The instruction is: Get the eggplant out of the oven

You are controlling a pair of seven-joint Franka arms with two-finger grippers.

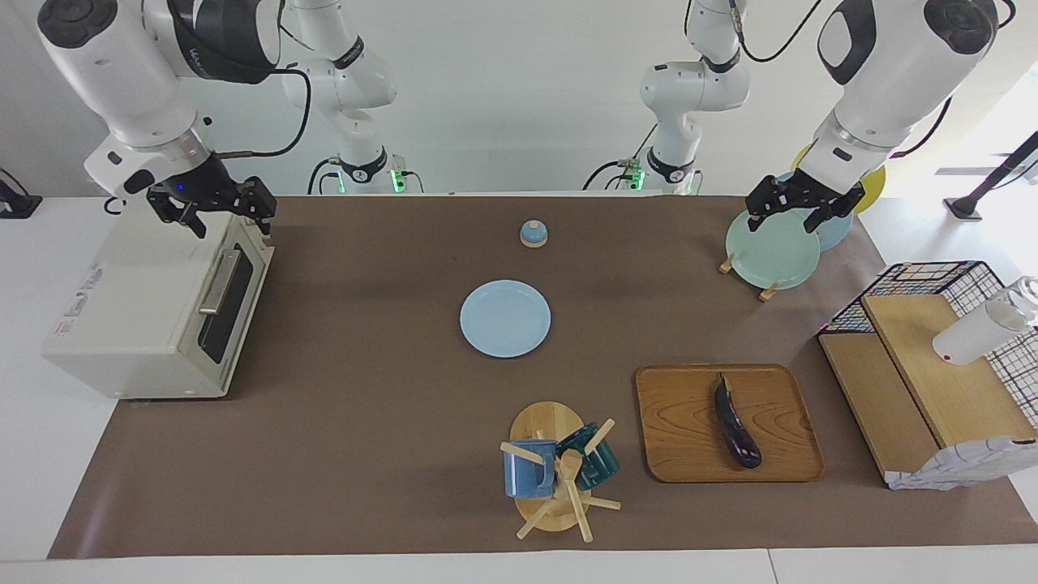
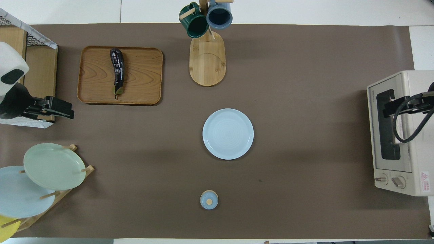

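The dark purple eggplant point(image 1: 736, 426) point(image 2: 117, 71) lies crosswise on a wooden tray point(image 1: 689, 438) point(image 2: 142, 78) toward the left arm's end of the table. Nothing is touching it. The cream oven point(image 1: 138, 308) point(image 2: 396, 135) stands at the right arm's end with its door closed. My left gripper point(image 1: 791, 215) point(image 2: 66, 110) hangs open and empty, raised between the tray and the plate rack, well apart from the tray. My right gripper point(image 1: 219, 212) point(image 2: 389, 108) is open and empty just over the oven's top front edge, where the arm waits.
A light blue plate point(image 1: 504, 318) sits mid-table, with a small blue knobbed lid point(image 1: 534, 234) nearer to the robots. A mug tree point(image 1: 559, 474) stands beside the tray. A rack of plates point(image 1: 770, 247) and a wire basket with wooden boxes point(image 1: 924, 357) fill the left arm's end.
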